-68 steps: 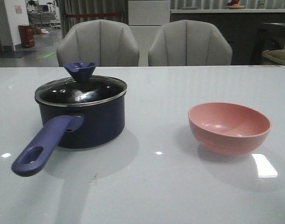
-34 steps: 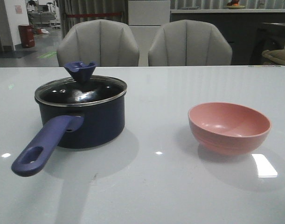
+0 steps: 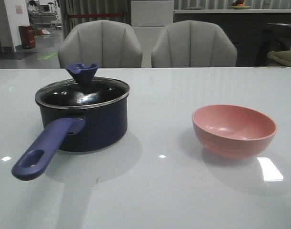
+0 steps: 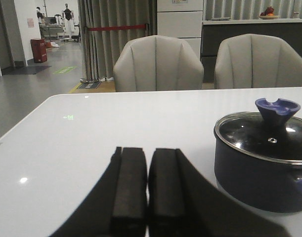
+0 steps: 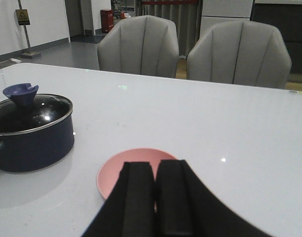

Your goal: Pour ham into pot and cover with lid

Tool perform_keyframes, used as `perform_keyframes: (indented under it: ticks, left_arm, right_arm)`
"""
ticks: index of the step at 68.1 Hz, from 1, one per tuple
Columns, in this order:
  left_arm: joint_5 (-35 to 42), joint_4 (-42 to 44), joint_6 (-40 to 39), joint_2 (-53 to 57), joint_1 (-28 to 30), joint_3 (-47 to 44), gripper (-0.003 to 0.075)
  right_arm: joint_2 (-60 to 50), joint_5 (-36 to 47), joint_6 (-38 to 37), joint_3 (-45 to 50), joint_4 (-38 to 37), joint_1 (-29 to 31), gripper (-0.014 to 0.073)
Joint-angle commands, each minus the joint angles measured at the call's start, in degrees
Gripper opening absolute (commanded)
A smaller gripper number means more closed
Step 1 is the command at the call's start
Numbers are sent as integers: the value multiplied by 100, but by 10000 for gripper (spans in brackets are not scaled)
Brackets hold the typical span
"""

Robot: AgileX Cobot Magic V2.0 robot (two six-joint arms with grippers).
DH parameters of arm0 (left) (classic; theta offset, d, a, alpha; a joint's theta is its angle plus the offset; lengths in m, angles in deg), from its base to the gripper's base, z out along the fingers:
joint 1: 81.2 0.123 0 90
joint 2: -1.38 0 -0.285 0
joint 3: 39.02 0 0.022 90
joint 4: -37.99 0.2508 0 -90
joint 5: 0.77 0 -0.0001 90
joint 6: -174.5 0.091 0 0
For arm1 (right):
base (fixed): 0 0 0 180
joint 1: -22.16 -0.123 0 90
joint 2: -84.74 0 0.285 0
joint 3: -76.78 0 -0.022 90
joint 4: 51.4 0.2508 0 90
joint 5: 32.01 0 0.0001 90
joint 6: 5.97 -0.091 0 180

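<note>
The dark navy pot [image 3: 88, 124] stands on the left of the white table [image 3: 159, 191], its purple-blue handle [image 3: 43, 150] pointing toward me. The glass lid [image 3: 82, 92] with its purple-blue knob [image 3: 82, 72] sits on the pot. The pot also shows in the left wrist view [image 4: 262, 163] and the right wrist view [image 5: 32, 136]. The pink bowl [image 3: 234, 130] stands on the right; no ham shows in it or anywhere else. My left gripper [image 4: 148, 150] is shut and empty beside the pot. My right gripper [image 5: 155, 165] is shut and empty in front of the bowl [image 5: 122, 170].
Two grey chairs [image 3: 100, 45] [image 3: 194, 44] stand behind the table's far edge. Neither arm shows in the front view.
</note>
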Motion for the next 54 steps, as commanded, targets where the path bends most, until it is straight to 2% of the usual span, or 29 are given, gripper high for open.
perform_keyframes:
  ticks: [1, 8, 16, 28, 37, 54]
  left_arm:
    - [465, -46, -5, 112, 2, -119, 113]
    - [465, -46, -5, 112, 2, -119, 113]
    - [465, -46, -5, 112, 2, -119, 113]
    - [465, -46, -5, 112, 2, -119, 113]
    - [465, -46, -5, 112, 2, -119, 113]
    - [465, -46, -5, 112, 2, -119, 113]
  right_arm:
    - [46, 709, 26, -86, -475, -6, 150]
    - [41, 833, -393, 15, -996, 137, 150]
    - [-63, 872, -983, 206, -1568, 573, 150]
    - [-728, 880, -1111, 578, -1564, 1116, 150]
    - [-972, 1096, -1111, 975, -1545, 1127, 150]
    - [-983, 991, -1111, 956, -1545, 1122, 150]
